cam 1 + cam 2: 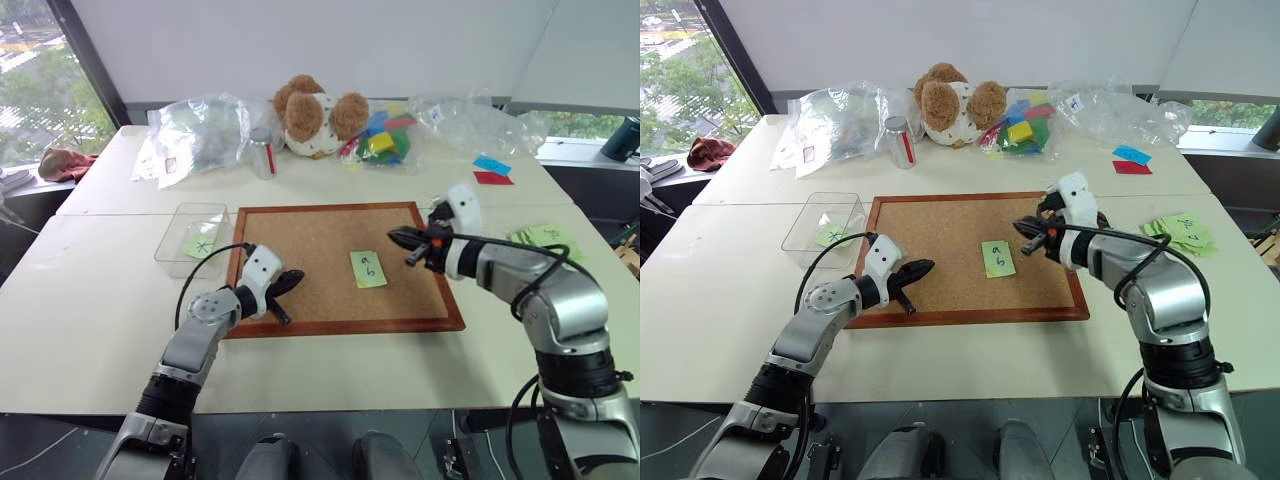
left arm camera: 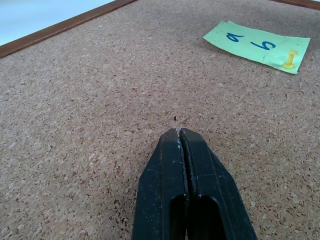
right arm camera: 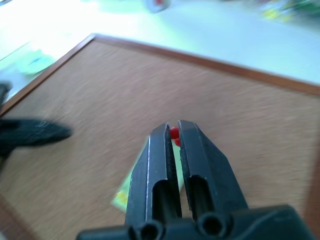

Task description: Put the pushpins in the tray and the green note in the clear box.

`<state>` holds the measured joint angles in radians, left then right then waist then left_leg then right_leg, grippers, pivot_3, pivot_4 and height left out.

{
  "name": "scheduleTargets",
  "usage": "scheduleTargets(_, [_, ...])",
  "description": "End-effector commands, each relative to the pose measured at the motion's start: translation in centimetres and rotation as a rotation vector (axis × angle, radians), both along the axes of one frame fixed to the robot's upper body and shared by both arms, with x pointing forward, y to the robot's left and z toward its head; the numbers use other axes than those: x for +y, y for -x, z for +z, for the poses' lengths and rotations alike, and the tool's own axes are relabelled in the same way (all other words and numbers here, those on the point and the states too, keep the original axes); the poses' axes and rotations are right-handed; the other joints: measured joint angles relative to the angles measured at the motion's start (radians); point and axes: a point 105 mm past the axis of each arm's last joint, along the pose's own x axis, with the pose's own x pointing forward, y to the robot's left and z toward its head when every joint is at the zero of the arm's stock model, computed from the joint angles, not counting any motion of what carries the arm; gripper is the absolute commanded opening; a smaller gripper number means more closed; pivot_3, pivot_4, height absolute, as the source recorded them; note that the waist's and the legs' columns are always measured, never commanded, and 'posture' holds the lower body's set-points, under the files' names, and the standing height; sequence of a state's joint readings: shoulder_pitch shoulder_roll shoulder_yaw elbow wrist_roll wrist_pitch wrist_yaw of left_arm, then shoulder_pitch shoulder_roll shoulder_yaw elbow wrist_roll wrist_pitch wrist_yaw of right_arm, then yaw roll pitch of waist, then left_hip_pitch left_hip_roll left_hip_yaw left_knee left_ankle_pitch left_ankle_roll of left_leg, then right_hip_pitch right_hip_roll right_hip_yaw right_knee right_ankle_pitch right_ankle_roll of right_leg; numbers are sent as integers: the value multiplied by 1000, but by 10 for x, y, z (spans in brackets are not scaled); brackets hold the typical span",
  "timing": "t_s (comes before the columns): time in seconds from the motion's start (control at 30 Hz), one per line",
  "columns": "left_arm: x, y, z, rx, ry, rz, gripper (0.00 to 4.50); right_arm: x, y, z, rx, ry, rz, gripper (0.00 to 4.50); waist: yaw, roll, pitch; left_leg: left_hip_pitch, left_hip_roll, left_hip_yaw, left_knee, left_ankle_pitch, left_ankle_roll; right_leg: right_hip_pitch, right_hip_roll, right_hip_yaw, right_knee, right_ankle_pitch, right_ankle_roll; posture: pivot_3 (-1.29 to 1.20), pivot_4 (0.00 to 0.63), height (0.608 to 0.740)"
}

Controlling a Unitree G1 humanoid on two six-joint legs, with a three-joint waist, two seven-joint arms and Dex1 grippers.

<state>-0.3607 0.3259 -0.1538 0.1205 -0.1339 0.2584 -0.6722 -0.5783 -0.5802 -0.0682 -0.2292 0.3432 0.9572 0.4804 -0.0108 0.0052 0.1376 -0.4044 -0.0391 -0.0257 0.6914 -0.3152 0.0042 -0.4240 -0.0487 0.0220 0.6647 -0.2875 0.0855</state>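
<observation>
The right hand (image 3: 173, 131) pinches a tiny red-headed pushpin (image 3: 174, 134) above the brown cork board (image 1: 320, 250), freeing the small light-green handwritten paper note (image 1: 367, 268), which one yellow-headed pin (image 2: 290, 60) fastens, while the empty, closed left hand (image 2: 179, 132) waits nearby.

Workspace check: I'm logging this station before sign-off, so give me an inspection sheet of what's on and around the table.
Surface: white table with a cork board in a brown frame.
Job's things: green note flat on the cork, a yellow pushpin in one corner; red pushpin pinched in the right end effector; clear box beside the board, holding a green slip marked X.
Clutter: plush toy, plastic bags, coloured blocks, a heap of green slips.
End effectors: left end effector shut, empty, above the cork; right one shut on the red pushpin.
Cables: black cable on each forearm.
Surroundings: windows, white wall.
</observation>
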Motion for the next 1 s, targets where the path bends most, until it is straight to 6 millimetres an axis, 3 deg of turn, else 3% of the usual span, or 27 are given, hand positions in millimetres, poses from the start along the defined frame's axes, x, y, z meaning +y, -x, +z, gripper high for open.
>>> scheduleTargets(0.03, [0,10,-32,114,-51,-10,0,-39,-23,13,-81,-3,-237,182,1,0,0,0,0,0,0,0,0,0,0,0,0,0,0,0,150,740])
scheduleTargets(0.23, [0,10,-32,112,-50,-8,0,-73,-43,-4,-27,-71,-446,182,1,0,0,1,0,1,-1,2,-3,0,0,0,0,0,0,0,150,740])
scheduleTargets(0.47, [2,11,-32,113,-52,-3,0,-84,-51,-35,76,-142,-526,182,0,0,0,1,0,1,-2,2,-3,0,0,0,0,0,0,0,150,740])
scheduleTargets(0.73, [3,13,-32,114,-54,-1,0,-86,-52,-50,123,-149,-543,182,-3,0,0,2,0,1,-4,2,-3,0,0,0,0,0,0,0,150,740])
scheduleTargets(1.0, [3,12,-32,114,-54,1,0,-85,-51,-49,123,-153,-532,3757,-2,0,0,3,0,1,-6,2,-3,0,0,0,0,0,0,0,150,740])
